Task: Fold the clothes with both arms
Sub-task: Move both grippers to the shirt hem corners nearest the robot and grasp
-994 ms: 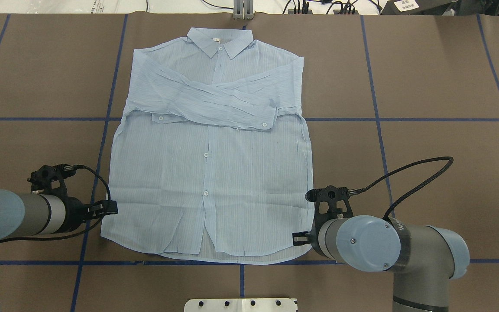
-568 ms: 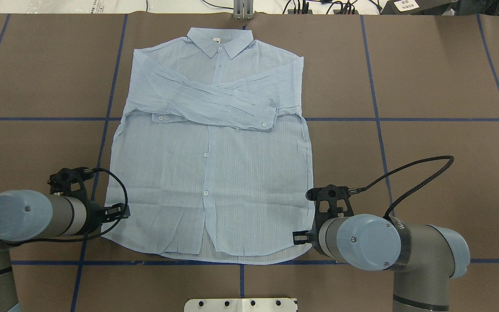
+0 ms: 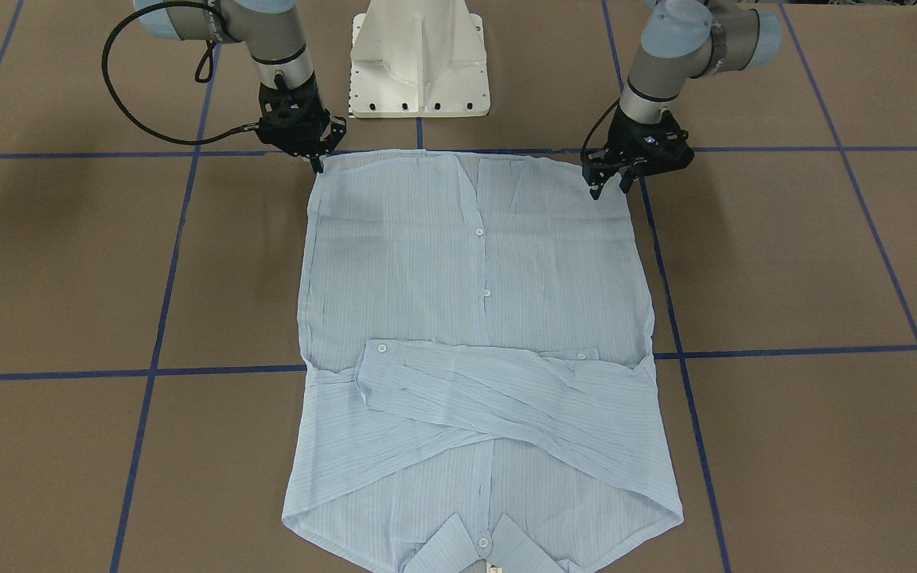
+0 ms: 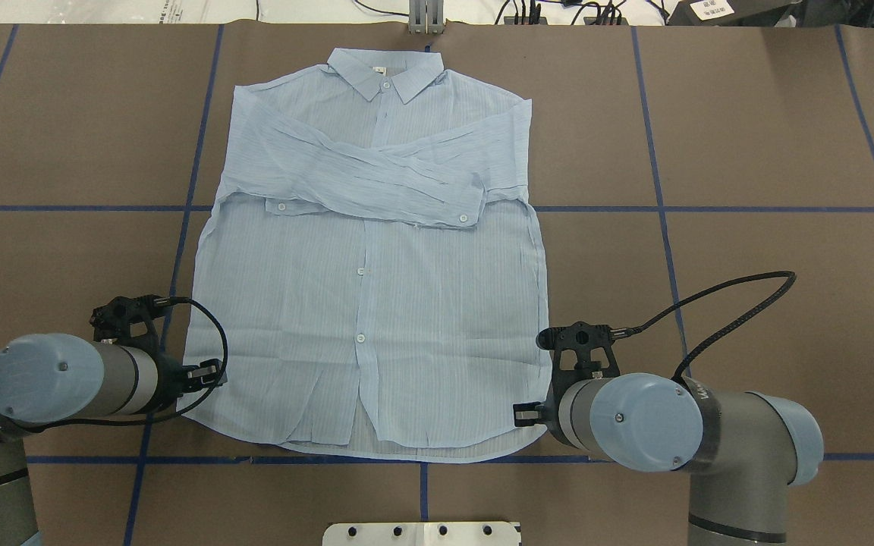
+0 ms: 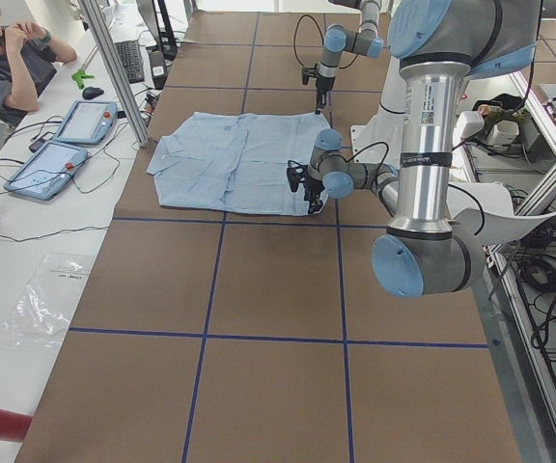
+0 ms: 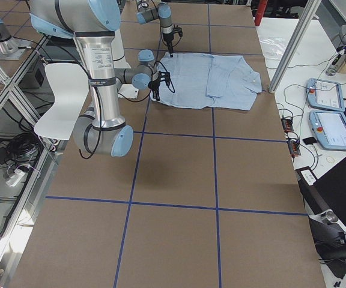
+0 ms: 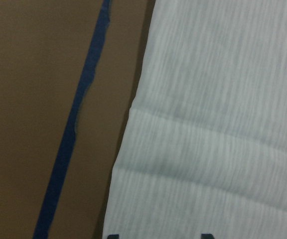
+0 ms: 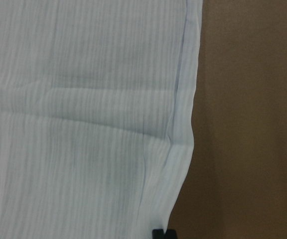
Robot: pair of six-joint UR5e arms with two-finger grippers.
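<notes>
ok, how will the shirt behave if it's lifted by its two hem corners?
Likely very floppy: the shirt lies flat with soft creases near its edge. Probably light, as the cloth looks thin, so it should sag between two grip points. The crossed sleeves lie loose on top and may slide or unfold when lifted.

Brown table — shirt flat

Overhead looked forward and down from behind left gripper and right gripper; front view faced them steeply, sharing the whole shirt. Side views stood far beyond each claw; wrist views sat close over hem.
</notes>
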